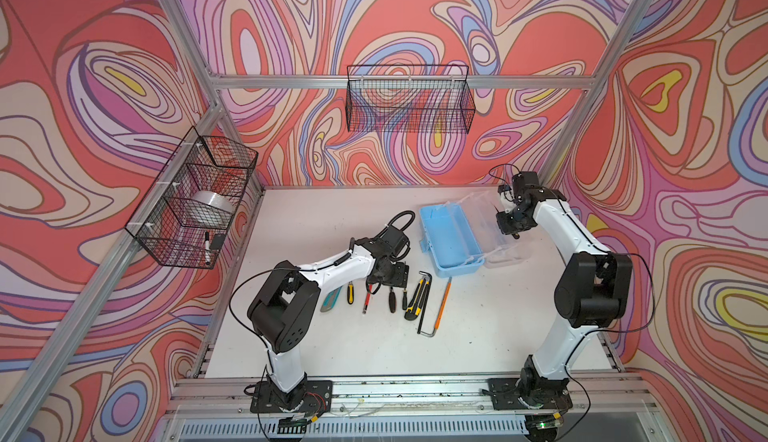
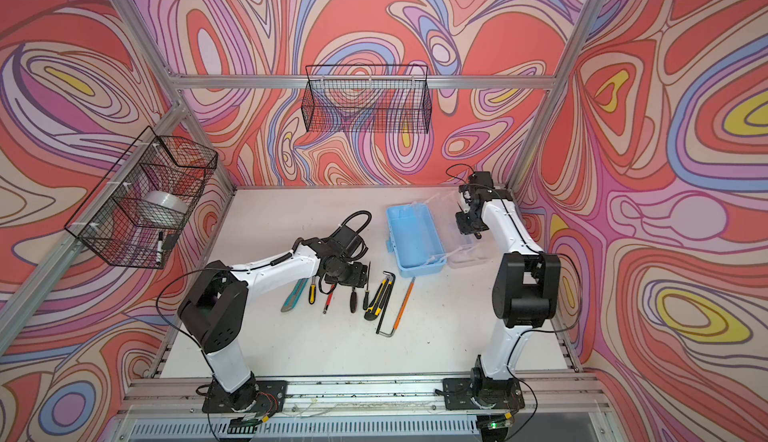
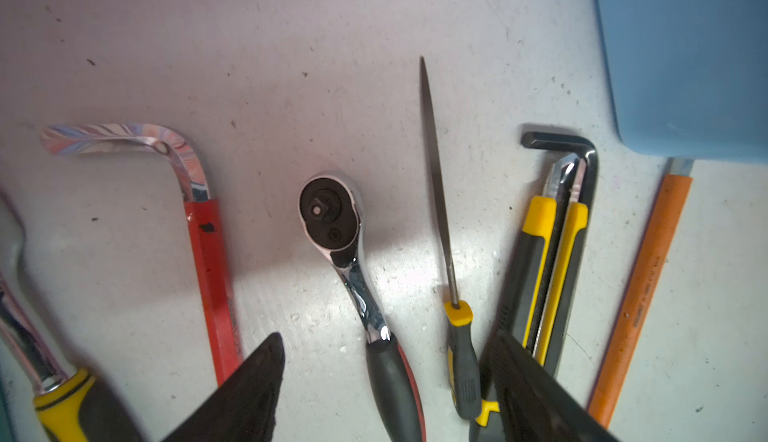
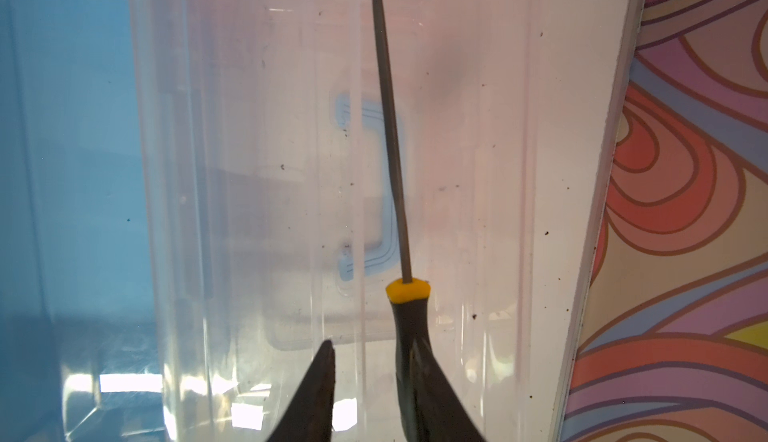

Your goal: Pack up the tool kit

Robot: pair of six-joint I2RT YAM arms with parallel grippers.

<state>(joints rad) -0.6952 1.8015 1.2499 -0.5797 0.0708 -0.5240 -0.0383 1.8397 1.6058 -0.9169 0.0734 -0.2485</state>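
The tool kit's light-blue case [image 1: 449, 236] lies open at the back right of the table, its clear lid [image 1: 486, 220] folded out to the right. Over the lid [image 4: 270, 170], my right gripper [image 4: 372, 344] is open. A slim file [image 4: 390, 128] with a yellow collar leans on one finger, with a gap to the other finger. My left gripper [image 3: 386, 338] is open, low over a row of tools. Its fingers straddle the ratchet [image 3: 332, 215] handle and a second file [image 3: 436, 178]. A red hex key [image 3: 208, 253] and a yellow utility knife [image 3: 548, 261] lie just outside them.
More tools lie in the row: a teal cutter [image 1: 330, 298], a black hex key [image 3: 557, 139] and an orange-handled tool [image 1: 442, 301]. One black wire basket [image 1: 409, 99] hangs on the back wall. Another basket [image 1: 195, 199] on the left holds a tape roll and marker.
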